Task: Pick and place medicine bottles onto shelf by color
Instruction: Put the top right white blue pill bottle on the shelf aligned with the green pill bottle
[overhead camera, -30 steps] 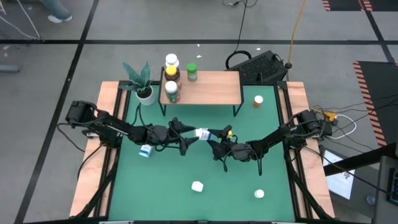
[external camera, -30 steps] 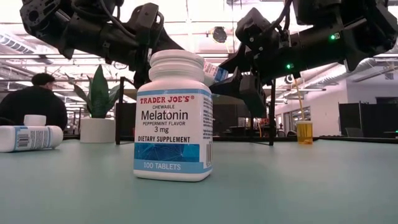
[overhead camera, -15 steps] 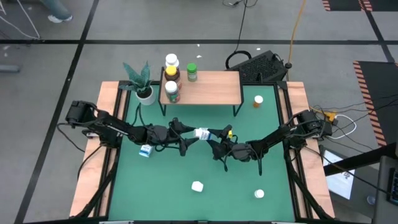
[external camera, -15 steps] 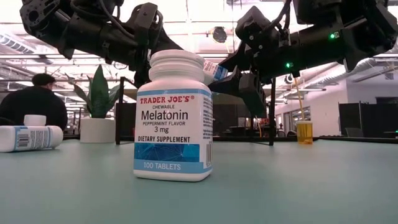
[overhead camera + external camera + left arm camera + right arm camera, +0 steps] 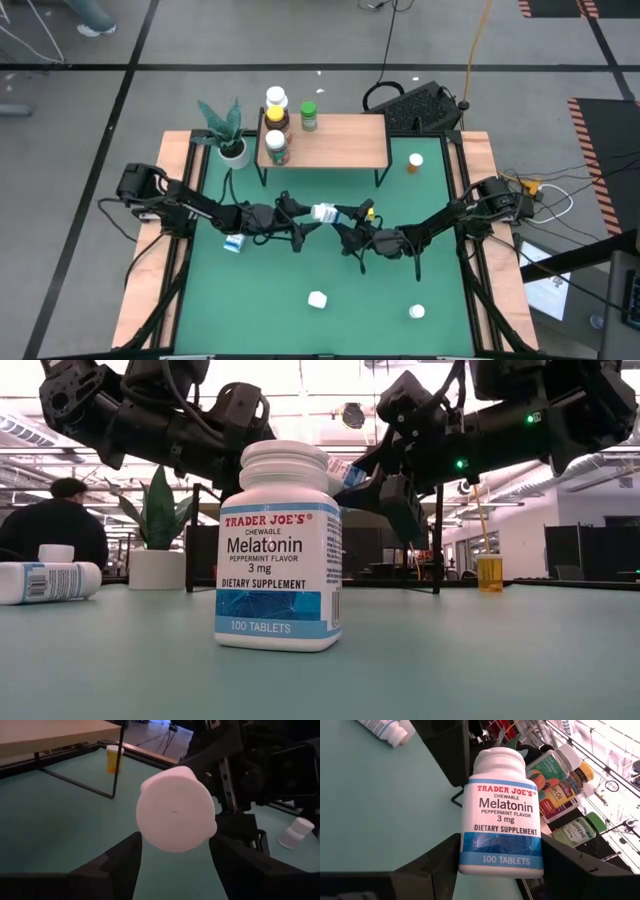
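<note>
R gripper held the white-and-blue Melatonin bottle in the air above mid-table, just in front of the shelf, its fingers clamped on the bottle's body. L gripper met it cap-end on, jaws apart either side of the white cap; contact unclear, prob. not yet gripping. Three bottles stood at the shelf's left end.

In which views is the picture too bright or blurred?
Low view: the ceiling lights are glaringly bright, so both dark arms appear as silhouettes. Left wrist view: the white round cap is blurred and nearly featureless. Right wrist view: the white-and-blue melatonin bottle has a sharp label.
</note>
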Available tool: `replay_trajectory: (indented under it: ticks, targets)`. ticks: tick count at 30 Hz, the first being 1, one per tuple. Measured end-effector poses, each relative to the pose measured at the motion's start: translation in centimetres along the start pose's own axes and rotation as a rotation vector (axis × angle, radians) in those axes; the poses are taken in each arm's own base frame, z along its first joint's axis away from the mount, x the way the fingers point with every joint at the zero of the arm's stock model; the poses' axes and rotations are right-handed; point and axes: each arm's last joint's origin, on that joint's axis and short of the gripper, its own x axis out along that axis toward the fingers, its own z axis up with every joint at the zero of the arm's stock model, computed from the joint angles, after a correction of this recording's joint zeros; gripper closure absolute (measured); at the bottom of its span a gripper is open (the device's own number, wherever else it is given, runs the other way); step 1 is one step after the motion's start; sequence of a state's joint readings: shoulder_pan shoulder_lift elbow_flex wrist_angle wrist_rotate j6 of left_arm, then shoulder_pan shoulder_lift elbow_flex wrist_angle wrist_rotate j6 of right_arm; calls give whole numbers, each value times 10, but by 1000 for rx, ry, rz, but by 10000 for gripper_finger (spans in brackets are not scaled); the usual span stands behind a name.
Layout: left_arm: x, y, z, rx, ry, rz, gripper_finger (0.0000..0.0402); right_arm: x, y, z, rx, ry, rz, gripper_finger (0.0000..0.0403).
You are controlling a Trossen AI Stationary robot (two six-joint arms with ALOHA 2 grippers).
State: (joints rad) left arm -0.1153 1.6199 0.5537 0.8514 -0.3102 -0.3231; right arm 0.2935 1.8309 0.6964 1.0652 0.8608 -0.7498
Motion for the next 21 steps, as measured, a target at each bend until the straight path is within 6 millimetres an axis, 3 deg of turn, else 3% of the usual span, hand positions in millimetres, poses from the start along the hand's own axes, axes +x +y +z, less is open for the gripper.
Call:
replay_trajectory:
  ticks: [15,21]
  targets:
    - [0,0,5,42,-44,-5,172,0,2,-1,-14,11,11,176]
    - [0,-1,5,37,-45,-7,211,0,2,-2,-16,13,9,176]
